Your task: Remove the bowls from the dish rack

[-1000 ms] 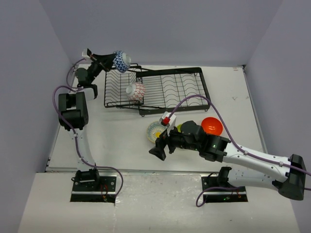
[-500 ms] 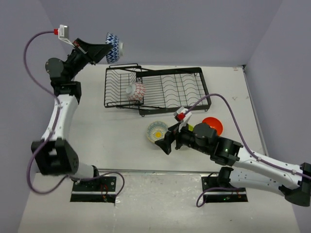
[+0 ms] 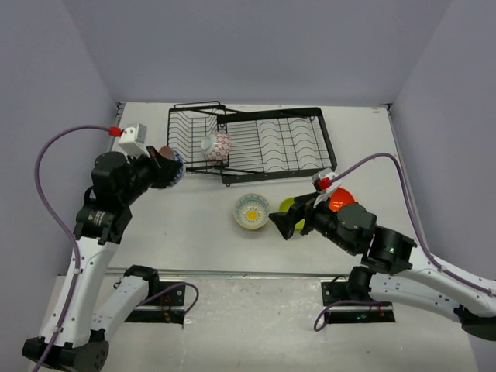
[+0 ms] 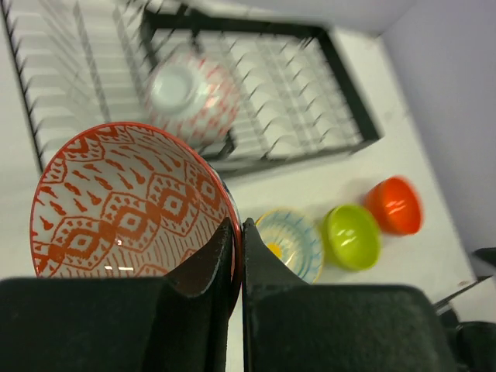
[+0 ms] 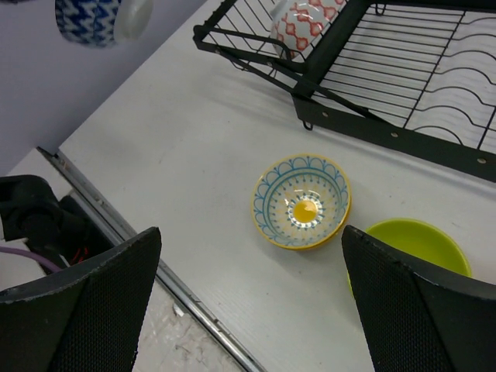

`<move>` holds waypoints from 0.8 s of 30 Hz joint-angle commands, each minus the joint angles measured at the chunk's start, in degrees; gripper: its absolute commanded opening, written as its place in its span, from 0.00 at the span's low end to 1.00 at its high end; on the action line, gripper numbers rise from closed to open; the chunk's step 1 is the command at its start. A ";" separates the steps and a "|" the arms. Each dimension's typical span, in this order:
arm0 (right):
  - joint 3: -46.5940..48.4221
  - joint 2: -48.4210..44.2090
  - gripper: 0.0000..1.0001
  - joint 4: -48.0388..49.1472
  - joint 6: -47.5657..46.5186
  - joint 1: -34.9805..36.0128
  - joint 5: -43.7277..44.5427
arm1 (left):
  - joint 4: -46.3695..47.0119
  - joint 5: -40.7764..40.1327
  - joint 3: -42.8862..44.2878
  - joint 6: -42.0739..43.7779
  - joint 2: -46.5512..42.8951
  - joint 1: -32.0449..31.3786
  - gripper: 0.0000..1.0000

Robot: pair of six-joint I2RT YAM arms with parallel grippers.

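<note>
Red-lined bowl (image 4: 124,201) looks blue from right wrist

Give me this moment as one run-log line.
left gripper: shut on blue-patterned bowl | right gripper: open, empty | dish rack: red-and-white bowl | table: cream bowl, lime green bowl, orange bowl

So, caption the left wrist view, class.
Left end effector pinches a red-patterned bowl; a second bowl sits in the dish rack.
</note>
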 commanded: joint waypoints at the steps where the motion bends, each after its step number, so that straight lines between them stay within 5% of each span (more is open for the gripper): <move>1: 2.18 -0.62 0.99 -3.68 1.36 0.13 3.62 | -15.49 -10.85 -0.84 6.71 -2.89 -1.62 0.00; 9: 5.08 0.96 0.99 -9.48 2.94 0.13 7.67 | -18.23 -20.41 -9.96 4.27 0.09 -6.80 0.00; 17: 7.98 3.32 0.99 -10.63 2.50 0.13 5.64 | -18.06 -39.57 -8.92 -7.85 12.80 -29.62 0.00; 24: 8.16 6.84 0.99 -9.75 1.53 -0.92 6.17 | -10.59 -47.16 -11.47 -12.97 26.44 -36.25 0.00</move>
